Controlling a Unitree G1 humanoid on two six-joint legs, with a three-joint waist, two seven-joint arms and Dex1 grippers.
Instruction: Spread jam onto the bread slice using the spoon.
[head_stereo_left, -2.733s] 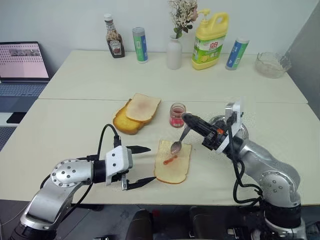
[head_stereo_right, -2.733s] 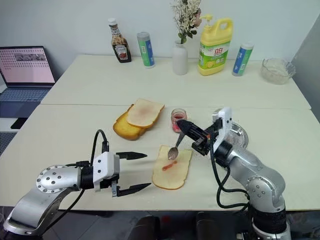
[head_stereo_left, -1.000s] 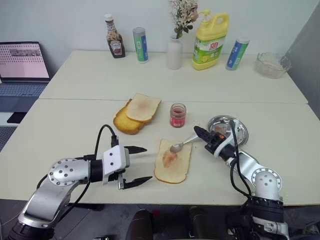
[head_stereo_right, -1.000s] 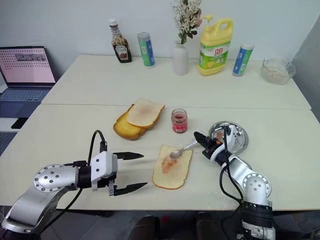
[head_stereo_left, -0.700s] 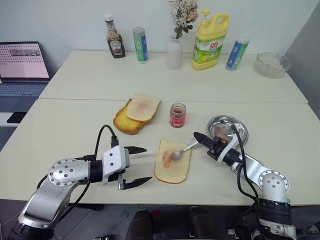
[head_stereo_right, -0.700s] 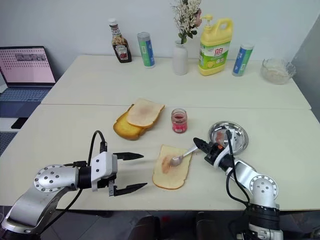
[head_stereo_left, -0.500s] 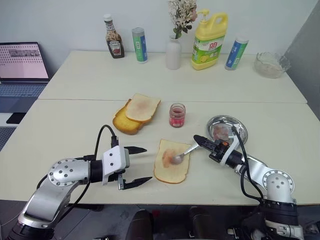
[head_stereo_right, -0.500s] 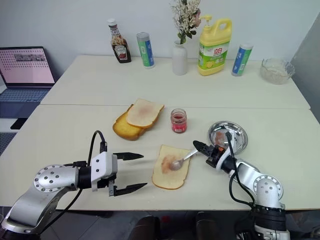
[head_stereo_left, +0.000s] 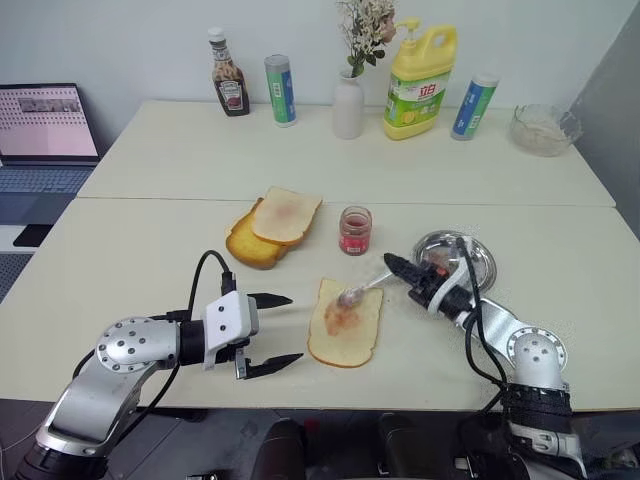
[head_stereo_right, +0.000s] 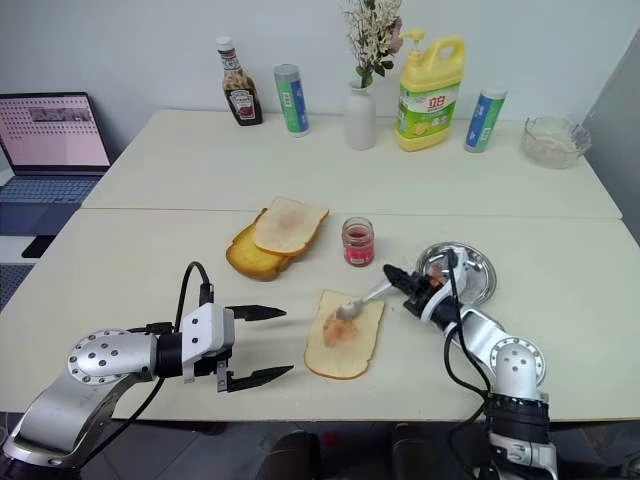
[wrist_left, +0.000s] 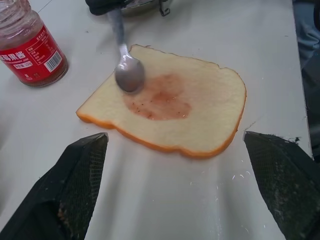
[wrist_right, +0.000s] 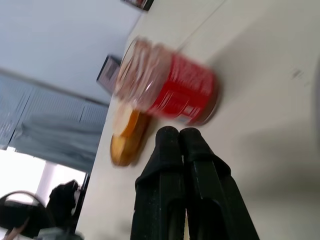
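The bread slice (head_stereo_left: 346, 332) lies flat at the table's front centre with a reddish jam smear (wrist_left: 159, 97) on its middle. My right gripper (head_stereo_left: 391, 263) is shut on the handle of the spoon (head_stereo_left: 349, 296), whose bowl (wrist_left: 129, 75) sits over the slice's far end at the rim of the smear. The jam jar (head_stereo_left: 355, 230) stands upright just beyond the slice, and the right wrist view has it close ahead of the shut fingers (wrist_right: 167, 145). My left gripper (head_stereo_left: 286, 330) hangs open left of the slice, apart from it.
A round steel dish (head_stereo_left: 479, 257) sits right of the spoon hand. Two stacked toast slices (head_stereo_left: 272, 228) lie left of the jar. Bottles, a vase and a yellow jug (head_stereo_left: 420, 68) line the back; a glass bowl (head_stereo_left: 543, 130) stands back right, a laptop (head_stereo_left: 40, 125) far left.
The spoon swept toward the slice's middle, then drew back to its far end. The jam streak has become a wider smear. The left gripper has stayed put.
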